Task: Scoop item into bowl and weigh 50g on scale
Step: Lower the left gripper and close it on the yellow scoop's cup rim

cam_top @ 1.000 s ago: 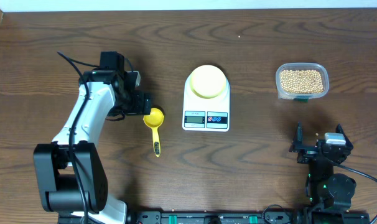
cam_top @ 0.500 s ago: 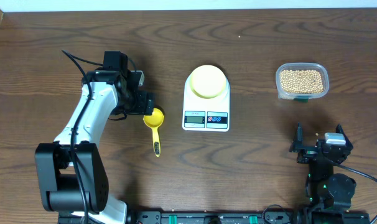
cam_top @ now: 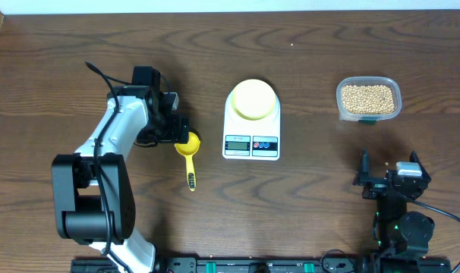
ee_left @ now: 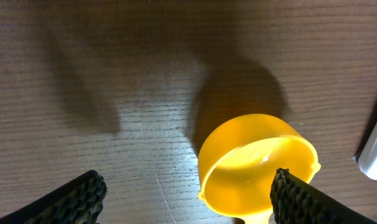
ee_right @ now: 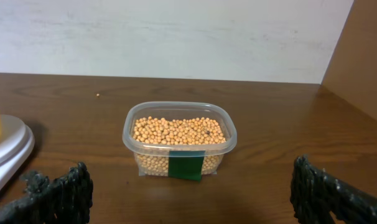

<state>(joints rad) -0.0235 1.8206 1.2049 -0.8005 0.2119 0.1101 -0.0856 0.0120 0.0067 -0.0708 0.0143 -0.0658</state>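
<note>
The tan beans (cam_top: pixel 367 97) fill a clear plastic tub (cam_top: pixel 369 114) at the back right, also in the right wrist view (ee_right: pixel 179 130). The pale yellow-green bowl (cam_top: pixel 253 98) sits on the white scale (cam_top: pixel 251 144) at the table's middle. A yellow scoop (cam_top: pixel 188 145) lies left of the scale, its cup toward the back. My left gripper (cam_top: pixel 177 129) is open just above the scoop's cup (ee_left: pixel 257 165), right finger over it and left finger well to its left. My right gripper (cam_top: pixel 389 180) is open and empty near the front right, facing the tub.
The scale's edge (ee_left: pixel 375 149) shows at the right of the left wrist view. A pale wall (ee_right: pixel 176 37) runs behind the table's back edge. The bowl's rim and scale platform (ee_right: pixel 2 140) show at the left of the right wrist view.
My left arm has shifted slightly to the right and down, over the scoop's cup. The right arm, scoop, bowl and tub have not moved.
</note>
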